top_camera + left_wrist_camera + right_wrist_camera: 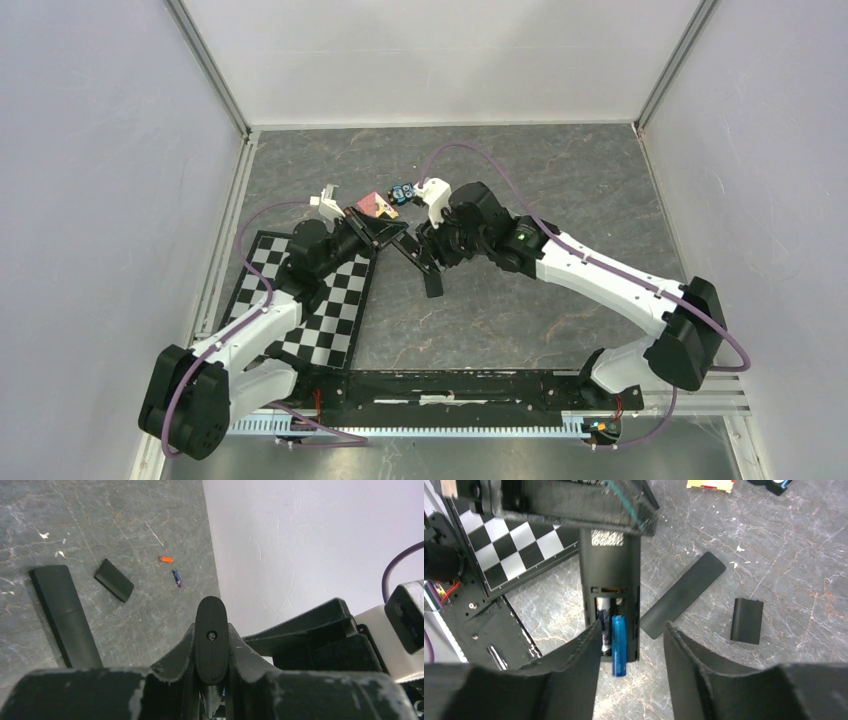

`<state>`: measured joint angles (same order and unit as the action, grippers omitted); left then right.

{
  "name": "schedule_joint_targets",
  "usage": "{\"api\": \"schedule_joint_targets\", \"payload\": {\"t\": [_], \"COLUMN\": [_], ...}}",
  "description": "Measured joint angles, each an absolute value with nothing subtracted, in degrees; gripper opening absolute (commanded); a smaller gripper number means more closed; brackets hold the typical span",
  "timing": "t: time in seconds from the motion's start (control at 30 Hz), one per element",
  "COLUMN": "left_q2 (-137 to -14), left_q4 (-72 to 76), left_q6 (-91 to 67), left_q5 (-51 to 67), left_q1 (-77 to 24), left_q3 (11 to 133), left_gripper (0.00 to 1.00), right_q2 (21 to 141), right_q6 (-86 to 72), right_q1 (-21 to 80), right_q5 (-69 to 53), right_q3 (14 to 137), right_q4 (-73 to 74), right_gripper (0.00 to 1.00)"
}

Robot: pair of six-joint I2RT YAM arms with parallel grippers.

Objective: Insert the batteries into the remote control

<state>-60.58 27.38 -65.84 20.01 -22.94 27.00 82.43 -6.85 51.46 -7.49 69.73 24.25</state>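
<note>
I held the remote (610,567) clenched in my left hand (212,645), lifted off the surface (774,555) with its open bay turned up toward my other arm, so the slots could be reached from above without the body sliding away. My right hand (631,650) stood open just over the bay end, one finger on each side of the blue cell (619,647) and touching neither it nor the remote, as far as I could tell. That cell lay along the right-hand slot, but its near end stuck out past the end of the remote, so I judged it laid in and not yet seated; a push along its length looked like the next need. A pale cell (603,617) sat in the slot beside it, deeper in (its ends were too shadowed for me to read the polarity). Two more cells, an orange cell (165,559) and a purple cell (177,578), lay close together on the surface near the wall, well apart from both hands. The cover (746,621) rested flat on the surface near a second remote (684,595), out of the way while the bay stood open. The risk I saw was the blue cell slipping out of the open end if my left hand tilted.
</note>
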Motion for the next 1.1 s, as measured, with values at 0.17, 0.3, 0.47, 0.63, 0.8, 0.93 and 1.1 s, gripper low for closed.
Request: {"api": "schedule_joint_targets", "payload": {"t": [0.17,0.3,0.47,0.63,0.8,0.93,1.1], "left_q2": [-60.6,-60.6,-60.4,-60.3,-60.3,-60.3,-60.7], "left_q4": [28.7,30.0,31.0,33.0,35.0,36.4,38.5], "left_q6": [-68.4,-69.8,-71.9,-74.5,-76.4,-77.4,-78.9], "left_q5": [20.4,20.4,19.9,19.4,19.2,18.9,18.9], "left_q1": [-22.9,-22.9,-22.8,-22.8,-22.8,-22.8,-22.8], "left_q3": [26.6,26.1,24.5,23.5,23.2,23.2,23.2], "left_gripper": [0.02,0.02,0.02,0.02,0.02,0.02,0.02], "right_q2": [80.4,78.9,76.4,72.5,69.3,66.9,63.1], "right_q6": [-9.0,-10.7,-13.5,-17.6,-21.5,-26.2,-34.2], "right_q1": [51.2,51.0,50.5,50.0,48.9,47.3,44.3], "right_q5": [-7.8,-8.9,-10.2,-10.2,-8.3,-5.3,-2.9], "right_q3": [69.2,69.1,67.2,62.7,58.7,54.9,47.2], "right_q4": [21.8,19.2,14.8,8.8,1.7,-2.5,-8.3], "right_gripper": [0.71,0.77,0.84,0.88,0.91,0.92,0.93]}}
